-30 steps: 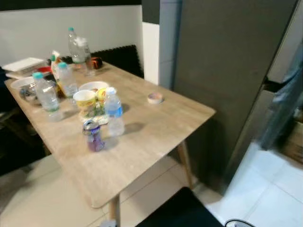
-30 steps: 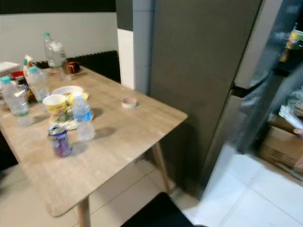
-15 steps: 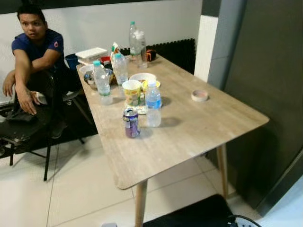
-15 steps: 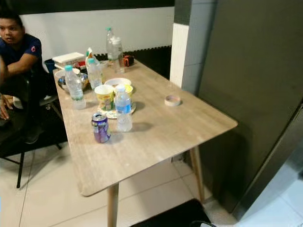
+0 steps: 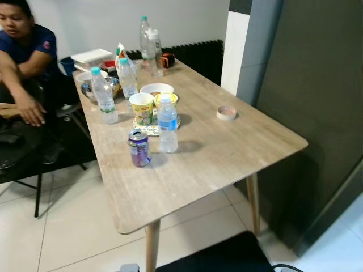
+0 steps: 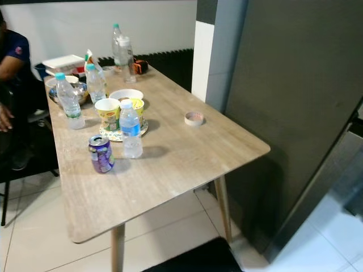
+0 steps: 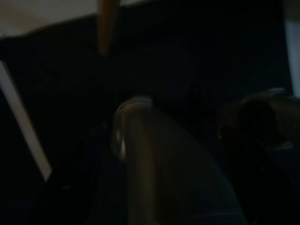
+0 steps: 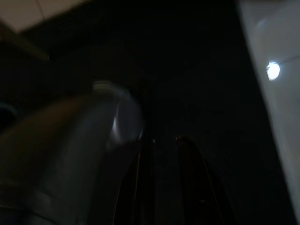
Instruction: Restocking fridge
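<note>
A light wooden table (image 5: 227,153) stands before me. Near its middle stand a purple drink can (image 5: 139,148) and a small water bottle (image 5: 167,124) with a blue label. Behind them are a yellow paper cup (image 5: 142,109) and a white bowl (image 5: 156,89) on a plate. More water bottles (image 5: 104,96) stand at the table's left edge, and two taller ones (image 5: 148,38) at the far end. The dark side panel of the fridge (image 6: 300,85) rises at the right. Both my arms hang idle, and their wrist views are very dark.
A person (image 5: 22,51) sits on a black chair (image 5: 17,164) left of the table. A roll of tape (image 5: 227,113) lies near the table's right edge. A black mat (image 5: 221,258) lies on the pale tiled floor below me. The fridge panel stands close to the table's right corner.
The camera swung left from the fridge toward the table, bringing the seated person into view, then shifted slightly. Nothing on the table moved.
</note>
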{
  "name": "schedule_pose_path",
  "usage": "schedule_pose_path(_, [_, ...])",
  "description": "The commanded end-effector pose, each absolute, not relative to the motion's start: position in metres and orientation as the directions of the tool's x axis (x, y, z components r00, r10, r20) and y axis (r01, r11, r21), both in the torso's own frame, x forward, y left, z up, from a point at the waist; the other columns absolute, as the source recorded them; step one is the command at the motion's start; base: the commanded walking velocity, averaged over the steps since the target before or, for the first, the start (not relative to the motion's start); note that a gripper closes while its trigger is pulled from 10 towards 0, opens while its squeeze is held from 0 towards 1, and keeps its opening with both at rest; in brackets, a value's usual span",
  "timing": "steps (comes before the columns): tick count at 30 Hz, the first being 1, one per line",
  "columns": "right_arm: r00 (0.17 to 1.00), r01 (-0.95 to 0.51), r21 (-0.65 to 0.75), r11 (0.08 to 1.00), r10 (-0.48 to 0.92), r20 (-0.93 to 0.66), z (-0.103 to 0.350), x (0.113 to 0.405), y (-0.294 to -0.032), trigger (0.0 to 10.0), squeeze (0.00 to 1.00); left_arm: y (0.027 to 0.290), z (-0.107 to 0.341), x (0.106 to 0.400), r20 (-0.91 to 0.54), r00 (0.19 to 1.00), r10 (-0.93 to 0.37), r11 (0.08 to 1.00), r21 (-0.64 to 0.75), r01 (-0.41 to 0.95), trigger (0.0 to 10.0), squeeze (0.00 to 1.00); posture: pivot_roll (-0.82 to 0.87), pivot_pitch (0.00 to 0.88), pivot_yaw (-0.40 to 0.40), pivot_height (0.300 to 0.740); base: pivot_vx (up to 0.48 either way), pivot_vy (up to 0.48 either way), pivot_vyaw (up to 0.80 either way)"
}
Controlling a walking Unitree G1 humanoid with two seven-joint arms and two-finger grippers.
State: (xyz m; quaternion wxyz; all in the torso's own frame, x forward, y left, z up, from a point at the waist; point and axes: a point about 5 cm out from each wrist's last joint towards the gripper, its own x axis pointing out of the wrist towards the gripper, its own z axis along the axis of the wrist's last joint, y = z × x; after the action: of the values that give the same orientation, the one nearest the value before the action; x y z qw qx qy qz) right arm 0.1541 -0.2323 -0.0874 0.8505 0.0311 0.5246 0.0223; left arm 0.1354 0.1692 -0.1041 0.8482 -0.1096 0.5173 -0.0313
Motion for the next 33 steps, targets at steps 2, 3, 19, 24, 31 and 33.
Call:
schedule_pose_path(2, [0.434, -0.005, 0.081, 0.997, 0.075, -0.898, -0.09, 0.15, -0.23, 10.0, 0.0, 0.173, -0.103, 0.139, -0.869, 0.472, -0.15, 0.976, -0.206, -0.068, 10.0, 0.0, -0.1, 0.0, 0.013, 0.74, 0.0, 0.0, 0.0])
schedule_pose_path(3, [0.435, -0.006, 0.081, 0.997, 0.076, -0.897, -0.09, 0.15, -0.23, 10.0, 0.0, 0.172, -0.103, 0.139, -0.869, 0.472, -0.15, 0.976, -0.206, -0.069, 10.0, 0.0, -0.1, 0.0, 0.013, 0.74, 0.0, 0.0, 0.0])
schedule_pose_path(19, [0.431, -0.018, 0.084, 0.996, 0.083, -0.899, -0.09, 0.148, -0.229, 10.0, 0.0, 0.179, -0.103, 0.138, -0.871, 0.477, -0.115, 0.98, -0.177, -0.088, 10.0, 0.0, -0.1, 0.0, 0.012, 0.74, 0.0, -0.178, 0.0])
schedule_pose_path(24, [0.431, -0.02, 0.081, 0.997, 0.082, -0.899, -0.09, 0.148, -0.23, 10.0, 0.0, 0.186, -0.102, 0.139, -0.876, 0.48, -0.054, 0.979, -0.142, -0.147, 10.0, 0.0, -0.1, 0.0, 0.012, 0.74, 0.0, 0.0, 0.0])
schedule_pose_path(31, [0.432, -0.018, 0.077, 0.997, 0.078, -0.898, -0.09, 0.149, -0.23, 10.0, 0.0, 0.214, -0.099, 0.136, -0.864, 0.486, 0.134, 0.893, -0.107, -0.437, 10.0, 0.0, -0.1, 0.0, 0.013, 0.74, 0.0, 0.0, 0.0])
schedule_pose_path(33, [0.433, -0.018, 0.077, 0.997, 0.077, -0.898, -0.09, 0.148, -0.23, 10.0, 0.0, 0.232, -0.097, 0.133, -0.85, 0.474, 0.232, 0.8, -0.111, -0.59, 10.0, 0.0, -0.1, 0.0, 0.013, 0.74, 0.0, 0.0, 0.0])
